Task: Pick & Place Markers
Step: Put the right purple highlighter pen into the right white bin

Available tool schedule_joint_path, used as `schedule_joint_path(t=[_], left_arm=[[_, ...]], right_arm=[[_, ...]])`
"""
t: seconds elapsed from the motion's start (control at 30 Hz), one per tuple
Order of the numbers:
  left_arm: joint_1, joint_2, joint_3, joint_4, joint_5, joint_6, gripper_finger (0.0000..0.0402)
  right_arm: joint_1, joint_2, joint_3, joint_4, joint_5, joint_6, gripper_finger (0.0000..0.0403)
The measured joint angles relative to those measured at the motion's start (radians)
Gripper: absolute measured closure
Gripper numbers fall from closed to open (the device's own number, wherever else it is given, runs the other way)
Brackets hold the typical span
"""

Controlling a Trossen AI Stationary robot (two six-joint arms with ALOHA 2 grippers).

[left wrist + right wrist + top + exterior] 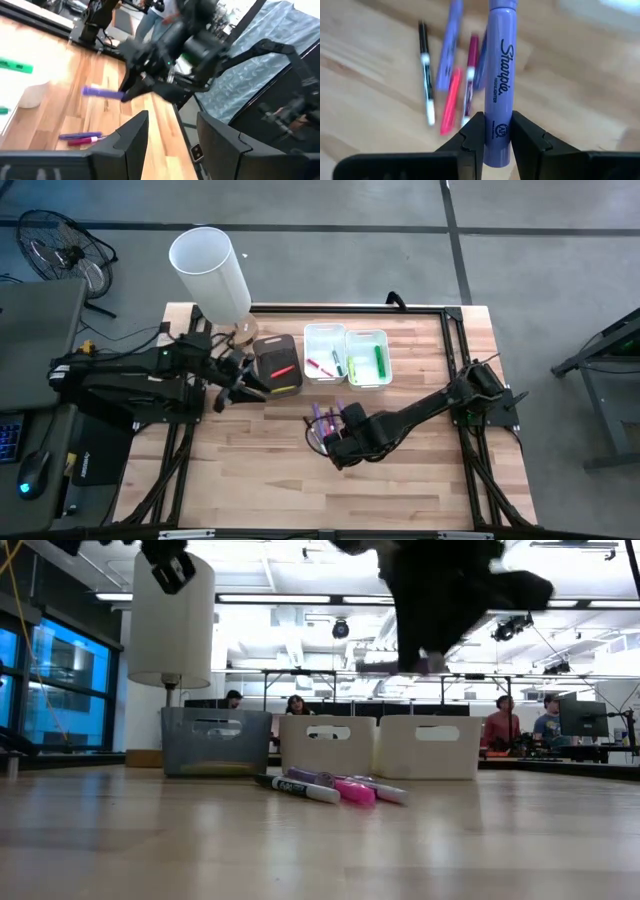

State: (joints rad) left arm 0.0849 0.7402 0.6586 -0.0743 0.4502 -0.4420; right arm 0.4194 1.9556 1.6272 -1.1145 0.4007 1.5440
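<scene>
Table (pixel 400 480): light wood butcher-block, dark frame rails around it.

White cylinder (pixel 210 272): at 11 o'clock of the table, standing near the far edge, leaning in the high view. It reads as a lampshade-like tube in the low view.

Left arm: comes in from 9 o'clock. Left gripper (pixel 232 385) is raised just beside the dark bin's 9 o'clock side. Jaws stand part open in its wrist view, nothing between them.

Right arm: comes in from 3 o'clock, stretched toward table centre. Right gripper (pixel 494 132) is up off the table, above the loose pile. Jaws narrow, clamped on the barrel of a purple marker (pixel 500 75), a Sharpie highlighter sticking straight out ahead of the fingers (pixel 470 137).

Bins: three in a row at 12 o'clock of table centre. Dark bin (pixel 277 363) holds a red marker (pixel 283 370) and a yellow one. Middle white bin (pixel 324 353) holds a red and a green marker. The white bin at the 3 o'clock end (pixel 368 358) holds bright green markers (pixel 379 361).

Loose markers (pixel 340 787): small pile on the wood at 6 o'clock of the bins, under the right gripper. Purple, pink and magenta barrels lie there, plus a thin black-and-white pen (pixel 425 70). They lie close, some touching; exact count can't be told.

People sit at desks in the room behind.
</scene>
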Motion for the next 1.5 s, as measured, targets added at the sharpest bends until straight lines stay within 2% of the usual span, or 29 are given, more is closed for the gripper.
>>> schedule_joint_path(t=[0.33, 0.5, 0.6, 0.67, 0.9, 1.03, 1.17, 1.5], left_arm=[[0.0, 0.156, 0.0, 0.285, 0.003, -0.013, 0.023], [0.0, 0.227, 0.0, 0.407, -0.032, -0.051, 0.0196], [0.0, 0.269, 0.0, 0.461, -0.05, -0.085, 0.0175], [0.0, 0.288, 0.0, 0.492, -0.049, -0.094, 0.0167], [0.0, 0.308, 0.0, 0.546, -0.052, -0.112, 0.0163], [0.0, 0.308, 0.0, 0.543, -0.052, -0.109, 0.0163], [0.0, 0.308, 0.0, 0.545, -0.052, -0.108, 0.0163], [0.0, 0.308, 0.0, 0.545, -0.052, -0.12, 0.0163]], right_arm=[[0.0, -0.001, 0.246, -0.22, 0.202, -0.183, 0.0332], [-0.001, -0.002, 0.329, -0.321, 0.291, -0.24, 0.0336], [-0.008, -0.002, 0.359, -0.444, 0.312, -0.183, 0.0335], [-0.017, -0.007, 0.358, -0.457, 0.317, -0.187, 0.0333], [-0.064, -0.096, 0.28, -0.457, 0.328, -0.216, 0.0334], [-0.091, -0.189, 0.195, -0.456, 0.338, -0.215, 0.0331], [-0.1, -0.306, 0.047, -0.431, 0.344, -0.185, 0.0331], [-0.101, -0.635, -0.33, -0.189, 0.362, -0.186, 0.033]])
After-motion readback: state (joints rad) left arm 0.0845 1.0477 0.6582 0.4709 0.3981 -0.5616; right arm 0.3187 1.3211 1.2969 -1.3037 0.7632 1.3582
